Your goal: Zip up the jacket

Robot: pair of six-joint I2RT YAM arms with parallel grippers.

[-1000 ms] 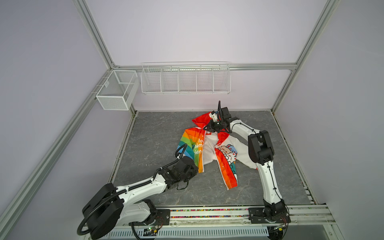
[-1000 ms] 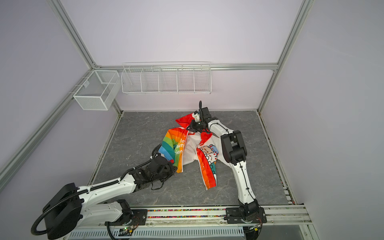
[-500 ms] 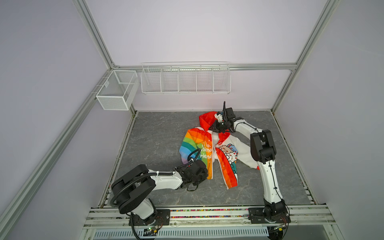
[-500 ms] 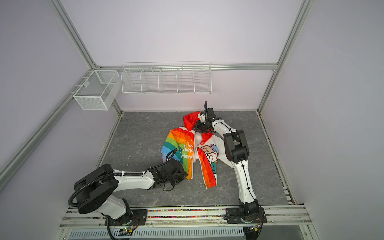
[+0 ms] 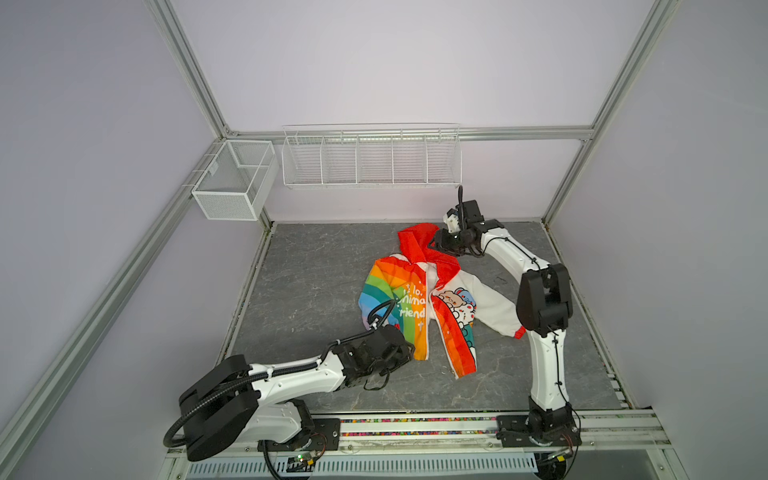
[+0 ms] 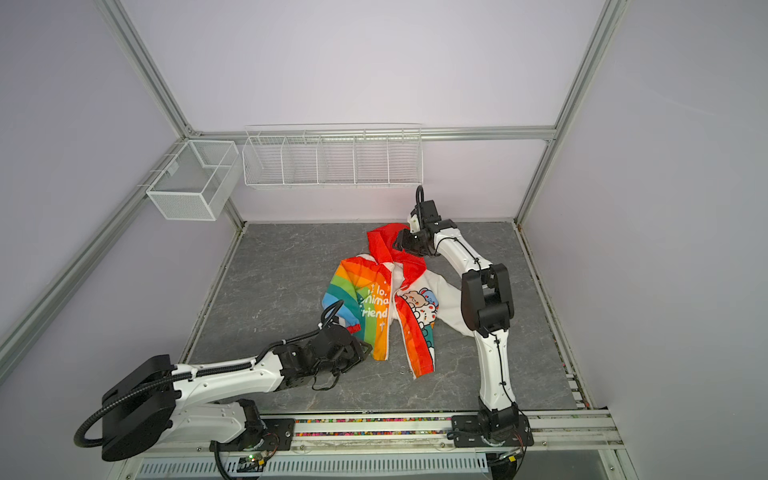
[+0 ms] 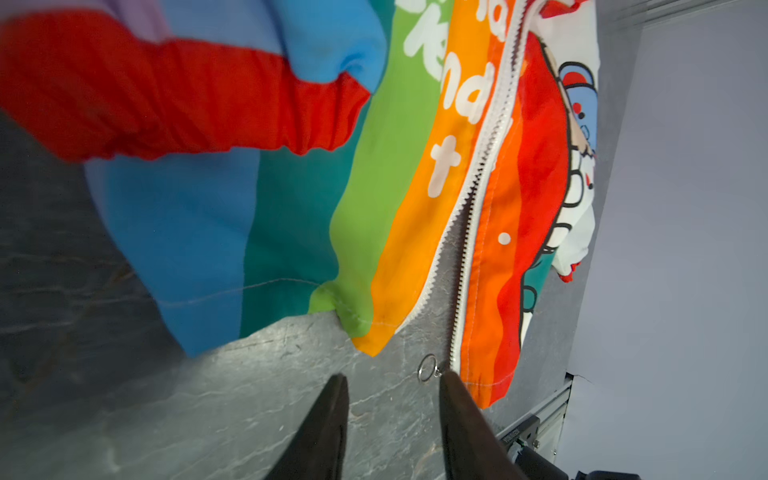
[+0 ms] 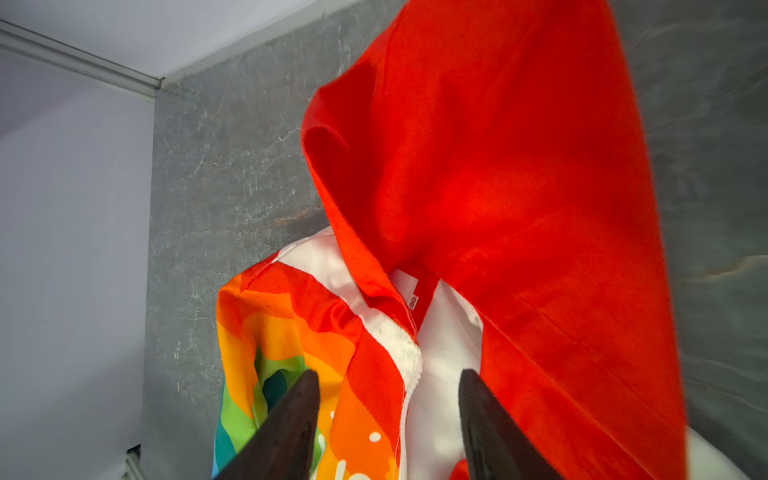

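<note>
Left fingers (image 7: 328, 424) and right fingers (image 8: 291, 424), both parted and empty, would best line up the jacket's (image 7: 199, 224) two zipper ends squarely at the ring pull (image 7: 427, 368).

The right arm (image 5: 542, 303) hides part of the jacket (image 5: 399, 291).

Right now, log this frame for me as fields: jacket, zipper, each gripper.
jacket: small rainbow-and-white hooded fabric jacket, lying front up on grey table
zipper: white zipper unzipped, strips splayed at hem
pull: metal ring at hem
left gripper: open, empty, near ring
right gripper: open, over collar below red hood
</note>
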